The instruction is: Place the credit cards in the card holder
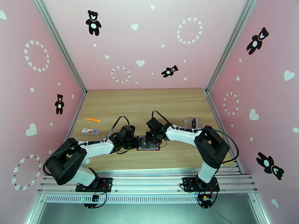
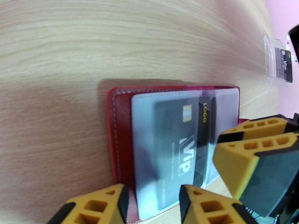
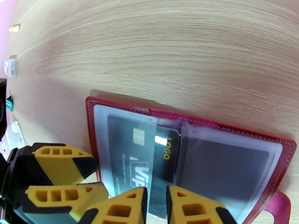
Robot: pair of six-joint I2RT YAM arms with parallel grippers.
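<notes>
Right wrist: at bottom centre the right gripper (image 3: 156,200) pinches a dark credit card (image 3: 166,161), partly inside the card holder (image 3: 91,124). The left gripper (image 2: 153,204), jaws spread, straddles its edge. Insertion is underway; next, push squarely.

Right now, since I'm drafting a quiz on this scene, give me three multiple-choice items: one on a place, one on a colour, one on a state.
1. Where on the table is the clear plastic case?
A. far left
B. near edge, middle
C. right side

2. What colour is the cover of the card holder?
A. blue
B. dark red
C. green

3. The card holder is:
A. lying open
B. snapped shut
C. standing on end

Answers:
1 C, in the top view it lies right of the holder.
2 B, its stitched rim shows red.
3 A, both sleeve pages face up, with a dark card showing through one.
</notes>
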